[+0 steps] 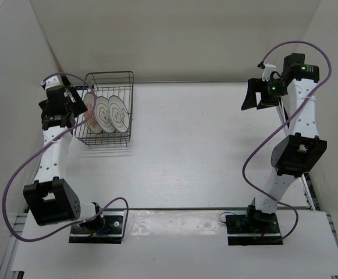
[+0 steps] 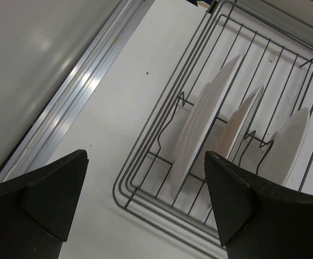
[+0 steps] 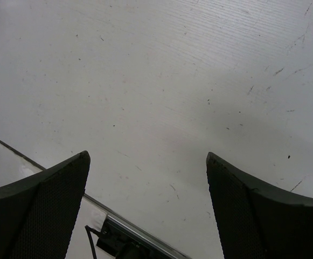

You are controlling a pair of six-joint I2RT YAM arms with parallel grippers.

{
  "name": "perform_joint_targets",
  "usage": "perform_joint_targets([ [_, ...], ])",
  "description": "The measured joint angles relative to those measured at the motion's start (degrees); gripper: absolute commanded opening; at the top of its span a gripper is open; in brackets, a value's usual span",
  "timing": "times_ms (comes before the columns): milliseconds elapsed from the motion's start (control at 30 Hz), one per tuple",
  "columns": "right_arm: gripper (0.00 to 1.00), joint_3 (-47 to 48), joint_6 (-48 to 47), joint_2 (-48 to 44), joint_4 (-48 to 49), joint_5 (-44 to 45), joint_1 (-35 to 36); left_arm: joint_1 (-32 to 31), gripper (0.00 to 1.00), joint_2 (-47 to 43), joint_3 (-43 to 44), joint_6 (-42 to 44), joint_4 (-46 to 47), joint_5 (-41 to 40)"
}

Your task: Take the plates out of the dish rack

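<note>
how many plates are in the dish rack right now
3, all standing on edge in the dish rack: the left plate, the middle plate and the right plate. None looks hidden.

- The dish rack (image 1: 110, 73) sat in the far-left corner of the table (image 1: 203, 145).
- Three plates (image 1: 104, 113) stood on edge inside the rack, in a row from left to right.
- The left gripper (image 1: 74, 106) hung just beside the rack's left side, at the table's left edge.
- The right gripper (image 1: 256, 100) hung near the far-right corner, well apart from the rack.
</note>
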Motion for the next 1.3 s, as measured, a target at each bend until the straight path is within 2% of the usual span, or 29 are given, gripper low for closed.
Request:
perform_joint_targets([
  [233, 0.90, 0.0, -1.1, -0.1, 0.0, 0.0, 0.1, 0.0, 0.88, 7.2, 2.9, 0.4, 4.9, 3.0],
  [800, 0.90, -1.6, -1.4, -1.3, -0.1, 2.9, 0.1, -1.3, 0.74, 14.6, 4.6, 4.8, 5.7, 5.1],
  [1300, 0.90, -2.9, -1.4, -2.4, -0.2, 5.4, 0.1, -4.6, 0.43, 19.0, 6.2, 7.9, 4.0, 1.5],
])
